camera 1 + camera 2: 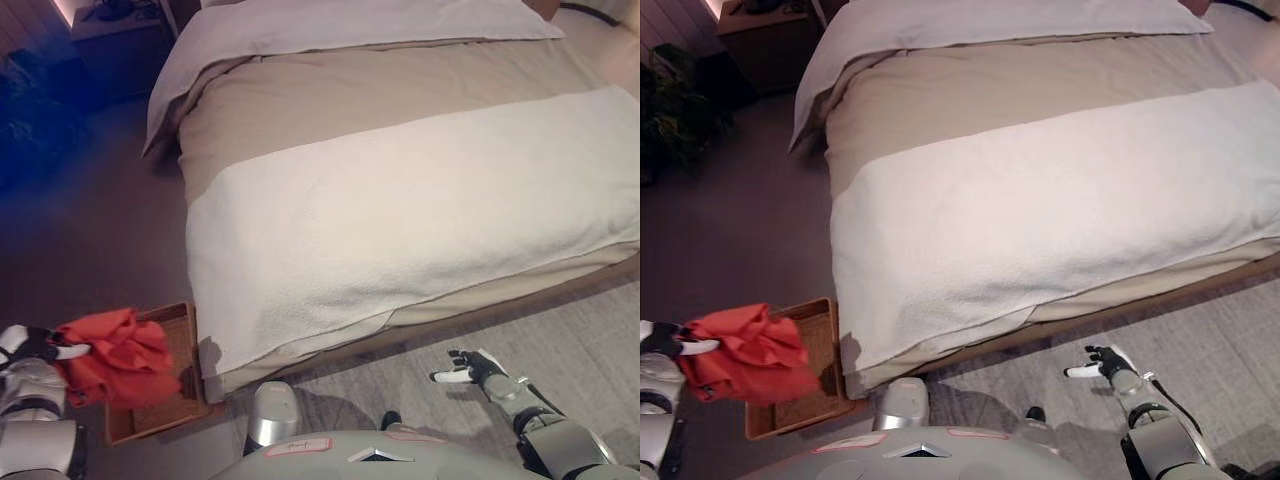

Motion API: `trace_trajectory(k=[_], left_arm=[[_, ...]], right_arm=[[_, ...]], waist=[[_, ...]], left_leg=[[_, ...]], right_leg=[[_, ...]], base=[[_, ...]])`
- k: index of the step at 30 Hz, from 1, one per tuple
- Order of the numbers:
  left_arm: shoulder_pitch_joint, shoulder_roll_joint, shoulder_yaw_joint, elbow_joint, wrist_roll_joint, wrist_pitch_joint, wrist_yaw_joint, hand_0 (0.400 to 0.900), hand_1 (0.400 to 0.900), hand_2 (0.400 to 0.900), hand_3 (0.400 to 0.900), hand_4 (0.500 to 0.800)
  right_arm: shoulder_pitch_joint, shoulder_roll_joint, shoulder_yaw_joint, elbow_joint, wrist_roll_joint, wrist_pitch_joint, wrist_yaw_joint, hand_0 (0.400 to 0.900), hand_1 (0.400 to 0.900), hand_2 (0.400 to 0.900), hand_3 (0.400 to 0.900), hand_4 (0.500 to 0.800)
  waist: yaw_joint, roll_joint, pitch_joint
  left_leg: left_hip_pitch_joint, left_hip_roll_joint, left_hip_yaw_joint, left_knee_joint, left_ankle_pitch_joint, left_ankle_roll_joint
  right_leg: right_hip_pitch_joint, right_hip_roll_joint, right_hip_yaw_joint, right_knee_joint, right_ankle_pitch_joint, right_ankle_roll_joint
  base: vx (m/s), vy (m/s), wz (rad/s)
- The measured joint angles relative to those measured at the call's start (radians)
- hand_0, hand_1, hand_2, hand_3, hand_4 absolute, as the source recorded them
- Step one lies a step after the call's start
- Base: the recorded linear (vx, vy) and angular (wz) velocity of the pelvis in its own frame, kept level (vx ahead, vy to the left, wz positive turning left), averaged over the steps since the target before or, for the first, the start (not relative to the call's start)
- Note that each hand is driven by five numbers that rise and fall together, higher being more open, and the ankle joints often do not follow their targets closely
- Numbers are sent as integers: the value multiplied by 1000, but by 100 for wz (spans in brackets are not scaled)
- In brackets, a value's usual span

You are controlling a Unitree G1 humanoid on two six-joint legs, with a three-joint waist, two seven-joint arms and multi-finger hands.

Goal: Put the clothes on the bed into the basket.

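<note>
A crumpled red garment [120, 357] hangs from my left hand [38, 345], whose fingers are curled into the cloth at the lower left. It is held just above the left part of a brown wicker basket [180, 330] that stands on the floor by the bed's near left corner. My right hand [474, 368] hovers open over the rug at the lower right, fingers relaxed and holding nothing. The bed [420, 190] carries only its bedding: a white blanket across the foot, a beige cover and a pale folded-back sheet farther up.
A dark nightstand [765, 40] stands at the upper left beside the bed's head. A grey rug [560, 340] lies along the bed's near side. Dark floor [90, 230] stretches to the left of the bed.
</note>
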Motion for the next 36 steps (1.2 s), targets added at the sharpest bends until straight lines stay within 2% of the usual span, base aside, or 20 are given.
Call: trace_trajectory(k=[3, 6, 7, 8, 16, 24, 26, 29, 30, 32, 33, 36], left_arm=[[-10, 35, -1, -3, 24, 6, 1, 400, 400, 400, 400, 500], [-14, 41, -1, -14, 36, 7, 3, 400, 400, 400, 400, 500], [-20, 41, -1, -15, 36, 8, 3, 445, 445, 445, 445, 527], [-28, 41, -1, -16, 36, 9, 3, 900, 900, 900, 900, 800], [-29, 41, 0, -35, 35, 18, 4, 900, 900, 900, 900, 800], [-25, 41, 28, -118, 26, 17, 5, 900, 900, 900, 900, 800], [-8, 32, 56, -169, -7, 15, 8, 900, 900, 900, 900, 800], [14, -19, 110, -277, -92, 15, 29, 900, 900, 900, 900, 800], [26, -53, 115, -323, -122, 14, 40, 900, 900, 900, 900, 800], [30, -113, 112, -359, -180, -4, 37, 900, 900, 900, 900, 800], [28, -156, 117, -377, -250, -10, 37, 900, 900, 900, 900, 800], [29, -247, 79, -406, -405, -19, -12, 900, 900, 900, 900, 800]], right_arm=[[4, 0, 0, 9, 0, 0, 1, 900, 900, 900, 900, 800], [7, 0, 0, 10, 1, 0, 2, 900, 900, 900, 900, 800], [10, 1, 0, 9, 1, 0, 3, 900, 900, 900, 900, 800], [13, 2, 0, 9, 1, -1, 3, 900, 900, 900, 900, 800], [15, 6, -10, 10, 1, -1, 8, 900, 900, 900, 900, 800], [26, 9, -45, 10, 1, -1, 17, 900, 900, 900, 900, 800], [30, 9, -46, 11, 1, 0, 18, 900, 900, 900, 900, 800], [39, 11, -66, 11, 1, 1, 19, 900, 900, 900, 900, 800], [40, 12, -76, 11, 1, 2, 19, 900, 900, 900, 900, 800], [37, 13, -78, 10, 1, 1, 20, 900, 900, 900, 900, 800], [37, 14, -83, 9, 1, 1, 19, 900, 900, 900, 900, 800], [37, 17, -85, 9, 1, 5, 18, 900, 900, 900, 900, 800]], waist=[[6, -8, -3], [16, -18, -7], [19, -24, -6], [22, -30, -6], [21, -54, -3], [21, -46, 1], [21, -45, 2], [21, -40, 5], [21, -38, 7], [20, -33, 9], [19, -33, 9], [7, -34, 9]], left_leg=[[-3, 0, -2, 0, -2, -6], [-11, 1, 1, 1, -4, -10], [-12, 1, 4, 1, -4, -10], [-13, 1, 4, 2, -2, -12], [-12, 3, 12, 2, 0, -10], [-2, 4, 23, -2, 0, -11], [0, 4, 26, -2, 0, -11], [8, 4, 25, -2, 1, -13], [12, 3, 25, -2, 1, -12], [19, 3, 24, -2, 1, -13], [21, 3, 24, -2, 0, -14], [22, 2, 25, -3, 0, -14]], right_leg=[[-2, 0, -2, 0, -1, 0], [-15, 0, 3, 5, -1, 1], [-19, 0, 6, 6, -1, 1], [-19, 0, 6, 5, -1, 1], [-24, -1, 13, 2, -1, 0], [-22, -1, 23, 0, -1, 0], [-21, -1, 25, 0, -1, 1], [-11, -1, 23, -2, 1, 3], [-8, -2, 22, -1, 1, 4], [0, -2, 21, -3, 1, 4], [1, -2, 21, -2, 0, 2], [2, -3, 22, -3, -1, 1]], base=[[-8, 6, -3], [0, 8, -6], [11, 3, -6], [7, 9, -7], [7, 12, -8], [1, 2, -1], [0, 0, 0], [0, 0, 0], [0, 0, 0], [0, 0, 0], [0, 0, 0], [0, 4, -1]])
